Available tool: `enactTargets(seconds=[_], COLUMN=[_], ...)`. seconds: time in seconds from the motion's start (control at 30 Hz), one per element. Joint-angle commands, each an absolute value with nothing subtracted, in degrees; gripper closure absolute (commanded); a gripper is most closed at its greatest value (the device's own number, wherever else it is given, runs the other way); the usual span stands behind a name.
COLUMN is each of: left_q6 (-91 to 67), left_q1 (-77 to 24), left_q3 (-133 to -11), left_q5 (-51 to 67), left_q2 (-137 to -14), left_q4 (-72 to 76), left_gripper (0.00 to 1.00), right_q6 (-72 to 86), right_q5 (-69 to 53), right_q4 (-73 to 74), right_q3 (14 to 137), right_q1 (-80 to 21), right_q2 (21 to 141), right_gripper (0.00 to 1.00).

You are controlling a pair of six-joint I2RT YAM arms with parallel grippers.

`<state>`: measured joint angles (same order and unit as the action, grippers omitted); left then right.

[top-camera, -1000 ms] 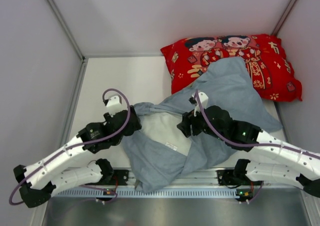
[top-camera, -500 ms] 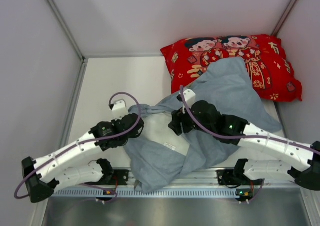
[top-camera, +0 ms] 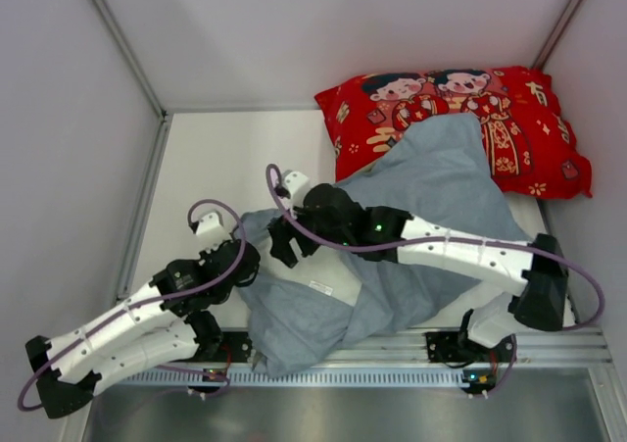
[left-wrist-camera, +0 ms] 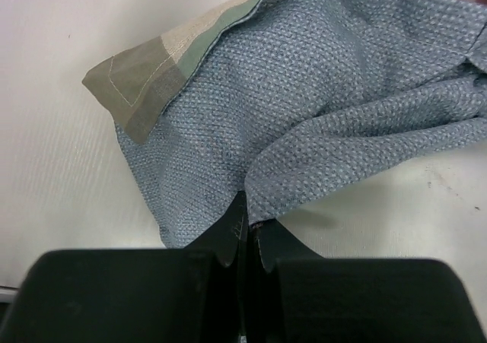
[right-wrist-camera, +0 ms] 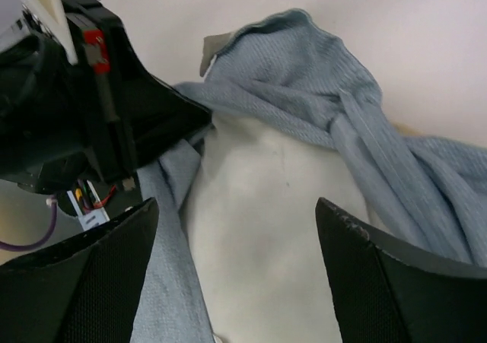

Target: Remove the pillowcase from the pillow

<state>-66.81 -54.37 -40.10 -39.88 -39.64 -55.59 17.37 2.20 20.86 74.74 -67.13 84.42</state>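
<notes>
The blue-grey pillowcase (top-camera: 441,182) lies rumpled across the table, its far part draped over the red pillow. In the left wrist view the pillowcase (left-wrist-camera: 319,84) shows a sage-green and cream corner. My left gripper (left-wrist-camera: 248,223) is shut on a fold of its edge, at the cloth's left side (top-camera: 251,264). The white pillow (top-camera: 328,266) shows bare through the case's opening. My right gripper (top-camera: 277,243) reaches left across it and stands open. In the right wrist view the pillow (right-wrist-camera: 266,236) lies between the spread fingers (right-wrist-camera: 114,282), and the gripper (right-wrist-camera: 236,203) holds nothing.
A red pillow (top-camera: 460,119) printed with two cartoon figures lies at the back right, partly under the pillowcase. White walls (top-camera: 69,168) close in the table on the left, back and right. A metal rail (top-camera: 392,373) runs along the near edge. The left arm's black wrist (right-wrist-camera: 76,107) is close beside my right gripper.
My left gripper closed on the pillowcase edge and drew back toward the near left. My right arm swung left across the pillow and opened wider.
</notes>
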Motion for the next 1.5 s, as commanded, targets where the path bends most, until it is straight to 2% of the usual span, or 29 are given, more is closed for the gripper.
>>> enactTargets(seconds=[0.0, 0.23, 0.33, 0.47, 0.53, 0.57, 0.6, 0.77, 0.93, 1.1, 1.3, 1.47], left_q6=[-69.4, -72.3, -73.9, -74.1, -74.2, -73.7, -73.6, -72.4, -75.2, -79.1, -80.7, -76.0], left_q1=[-54.2, -54.2, -54.2, -54.1, -54.2, -54.2, -54.2, -54.2, -54.2, -54.2, -54.1, -53.1], left_q3=[-38.8, -36.9, -35.2, -33.9, -34.1, -34.2, -34.4, -36.7, -40.0, -44.0, -45.3, -47.6], left_q5=[-40.0, -41.3, -41.1, -40.8, -40.8, -40.7, -40.7, -41.0, -47.3, -53.3, -56.9, -57.8], left_q2=[-40.0, -40.1, -38.8, -36.9, -36.7, -36.7, -36.7, -38.0, -39.8, -43.3, -47.5, -53.7], left_q4=[-52.7, -53.4, -53.9, -53.9, -53.8, -53.4, -53.0, -53.0, -55.1, -60.0, -60.4, -54.4], left_gripper=[1.00, 1.00, 1.00, 1.00, 1.00, 1.00, 1.00, 1.00, 1.00, 1.00, 0.94, 0.86], right_q6=[13.3, 12.1, 13.7, 16.1, 17.5, 17.8, 18.4, 20.3, 22.8, 31.8, 40.7, 42.2], right_q5=[0.4, 7.8, 11.5, 9.3, 10.8, 11.8, 13.3, 19.8, 28.5, 37.6, 41.7, 41.4], right_q4=[22.1, 25.7, 28.4, 23.2, 22.9, 23.0, 23.0, 22.4, 19.2, 26.5, 32.5, 36.2], right_q3=[83.1, 85.3, 84.8, 76.9, 76.8, 77.3, 77.6, 76.7, 67.4, 56.6, 45.7, 42.8], right_q1=[-68.9, -69.0, -69.6, -70.6, -70.4, -70.4, -70.4, -70.8, -73.1, -73.4, -74.8, -75.9], right_q2=[91.0, 105.0, 108.8, 108.7, 110.8, 111.6, 112.3, 109.7, 92.2, 79.5, 59.2, 52.1], right_gripper=[0.19, 0.07, 0.06, 0.07, 0.35, 0.56, 1.00, 1.00, 1.00, 1.00, 1.00, 1.00])
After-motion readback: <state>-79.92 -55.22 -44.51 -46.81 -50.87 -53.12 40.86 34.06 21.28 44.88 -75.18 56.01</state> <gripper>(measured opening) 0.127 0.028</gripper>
